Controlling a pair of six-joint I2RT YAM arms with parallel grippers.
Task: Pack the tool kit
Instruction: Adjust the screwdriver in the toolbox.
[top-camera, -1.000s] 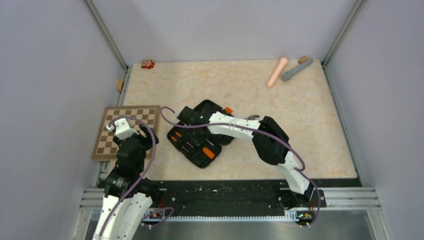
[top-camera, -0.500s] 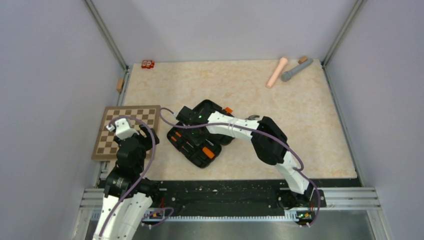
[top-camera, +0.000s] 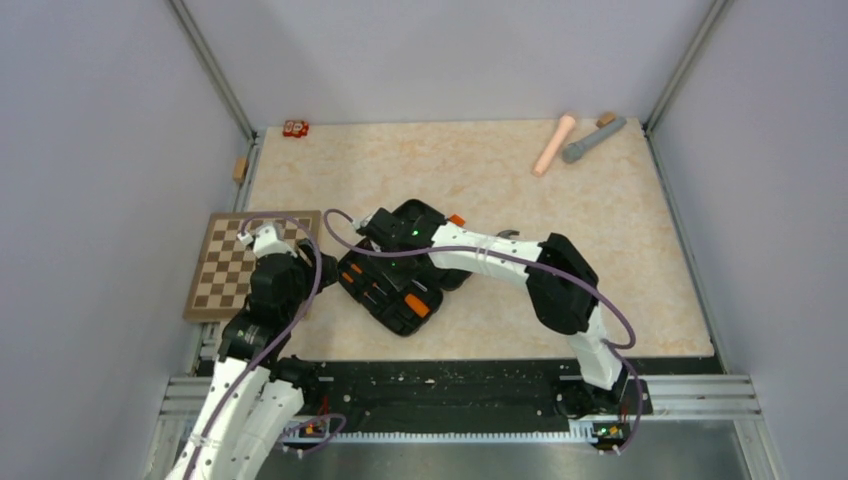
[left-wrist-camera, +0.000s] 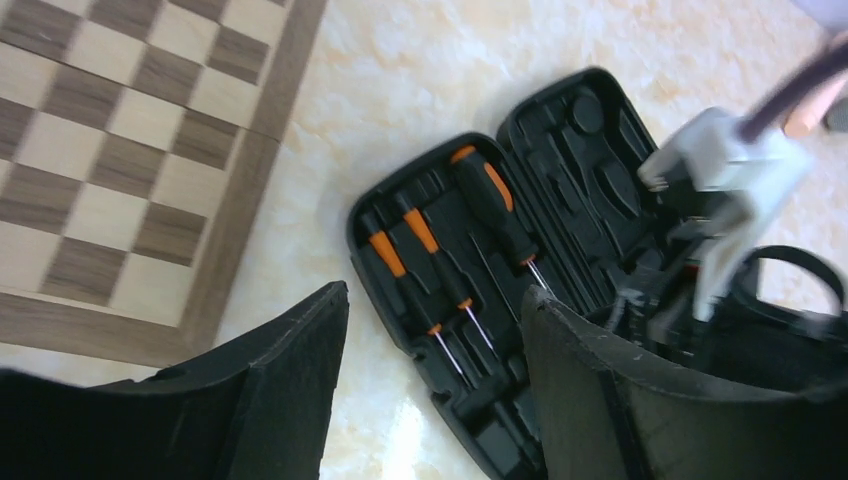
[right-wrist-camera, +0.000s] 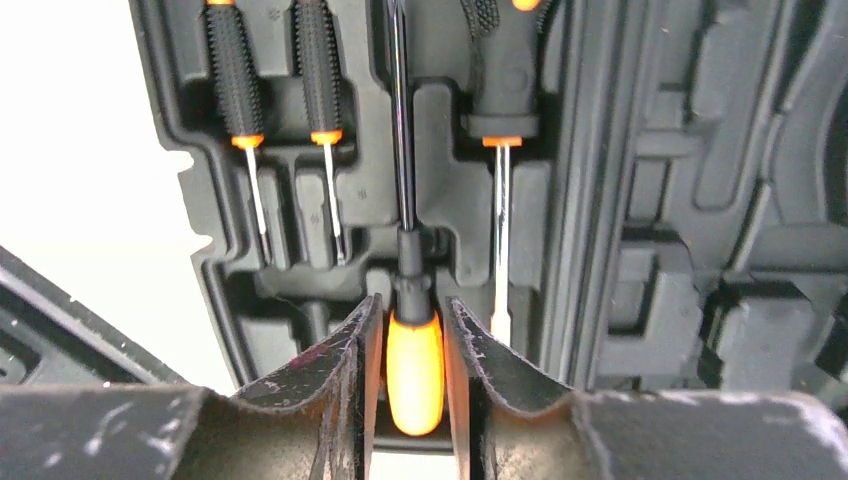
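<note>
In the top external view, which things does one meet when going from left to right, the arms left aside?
chessboard → open black tool case → pink cylinder → grey cylinder

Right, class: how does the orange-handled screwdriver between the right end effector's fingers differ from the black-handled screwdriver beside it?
The orange-handled screwdriver points its shaft up the right wrist view; the black-handled screwdriver points down. The first sits between the fingers of the right end effector; the second lies clear. Both lie in the black plastic case.
</note>
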